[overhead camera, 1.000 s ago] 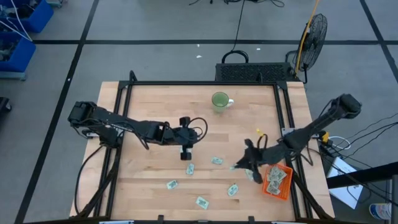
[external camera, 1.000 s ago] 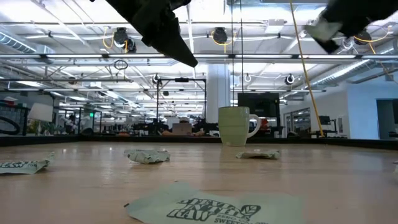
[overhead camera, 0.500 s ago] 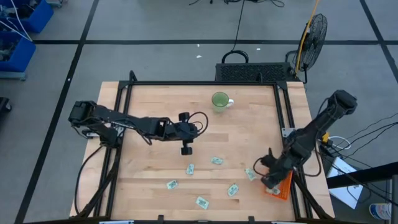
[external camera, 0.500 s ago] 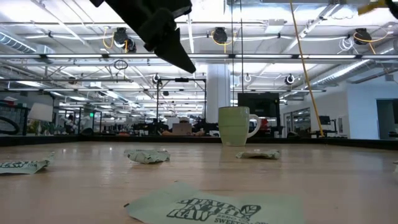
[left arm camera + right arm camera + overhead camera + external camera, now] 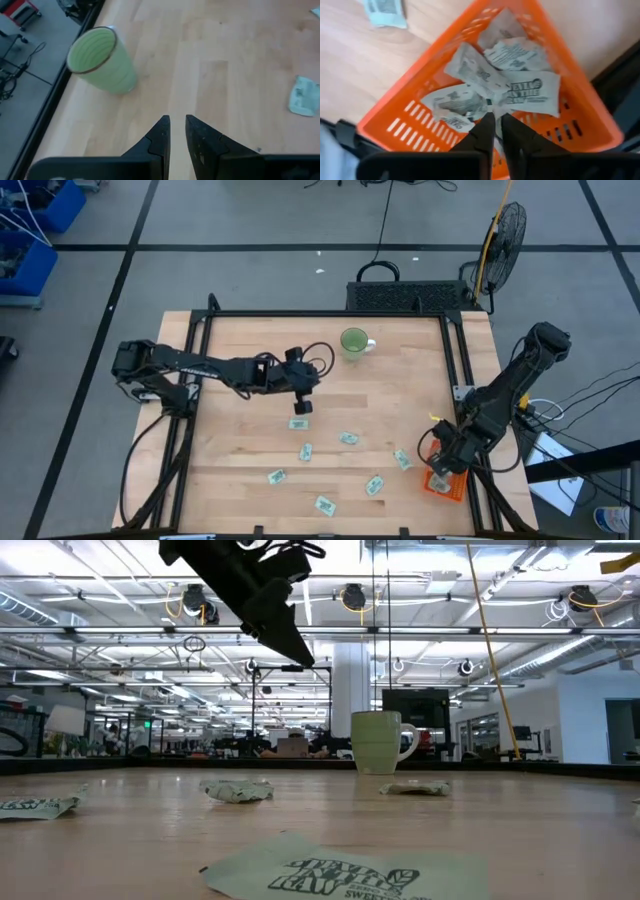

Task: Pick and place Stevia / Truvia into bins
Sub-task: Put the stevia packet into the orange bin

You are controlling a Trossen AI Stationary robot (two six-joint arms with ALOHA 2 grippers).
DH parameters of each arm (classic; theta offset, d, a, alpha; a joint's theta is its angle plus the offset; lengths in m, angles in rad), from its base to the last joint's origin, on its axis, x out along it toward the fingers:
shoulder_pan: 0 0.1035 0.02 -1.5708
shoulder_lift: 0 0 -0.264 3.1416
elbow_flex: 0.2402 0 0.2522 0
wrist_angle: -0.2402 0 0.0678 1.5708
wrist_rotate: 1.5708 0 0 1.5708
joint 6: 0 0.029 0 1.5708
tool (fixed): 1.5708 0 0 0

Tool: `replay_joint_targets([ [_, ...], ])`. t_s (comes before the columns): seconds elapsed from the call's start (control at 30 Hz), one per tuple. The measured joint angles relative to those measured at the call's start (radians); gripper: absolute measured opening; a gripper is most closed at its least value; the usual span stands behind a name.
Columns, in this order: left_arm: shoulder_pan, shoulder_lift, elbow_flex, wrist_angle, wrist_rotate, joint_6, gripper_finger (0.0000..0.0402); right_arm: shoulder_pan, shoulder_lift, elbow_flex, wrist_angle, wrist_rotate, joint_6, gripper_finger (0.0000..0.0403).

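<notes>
Several pale green and white Stevia sachets (image 5: 348,438) lie flat on the wooden table, and more are piled in the orange bin (image 5: 447,485) at the near right corner. My right gripper (image 5: 497,120) hangs over the bin's pile (image 5: 520,90), just opening, with a pale sliver of sachet between its fingers. My left gripper (image 5: 177,122) is slightly open and empty, above the table's middle. It stands just on the far side of one sachet (image 5: 298,423), with the green mug (image 5: 100,60) ahead of it. My right gripper is letting go of a Stevia sachet (image 5: 497,142) between its two fingers, pointing down over the bin from above. Only a thin pale strip of it shows in the slit, so I cannot tell which part was held. It is clear of the table.
The green mug (image 5: 353,341) stands upright near the far edge. A black frame (image 5: 455,380) rims the table. Loose sachets (image 5: 323,504) dot the near half, one (image 5: 402,459) close beside the bin. Bare wood lies between the mug and the sachets.
My right gripper has swung from the loose sachets toward the table's near right corner and now hangs over the bin. My left gripper has drawn toward the far edge, uncovering a sachet that lay under it.
</notes>
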State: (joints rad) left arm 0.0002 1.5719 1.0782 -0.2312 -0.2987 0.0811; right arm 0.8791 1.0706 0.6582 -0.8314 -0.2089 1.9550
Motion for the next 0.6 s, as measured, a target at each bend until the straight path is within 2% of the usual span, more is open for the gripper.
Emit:
replay_joint_targets([
  [0.37, 0.057, 0.000, 0.000, 0.041, 0.001, 0.001, 0.0067, 0.000, 0.000, 0.000, 0.042, 0.006, -0.018, 0.0063],
  [0.43, 0.063, 0.000, 0.000, 0.057, 0.001, 0.002, 0.0067, 0.000, 0.000, 0.000, 0.042, 0.056, -0.059, 0.0063],
  [0.6, 0.078, 0.000, 0.000, 0.085, 0.001, 0.003, 0.0067, 0.000, 0.000, 0.000, 0.046, 0.261, -0.186, 0.0063],
])
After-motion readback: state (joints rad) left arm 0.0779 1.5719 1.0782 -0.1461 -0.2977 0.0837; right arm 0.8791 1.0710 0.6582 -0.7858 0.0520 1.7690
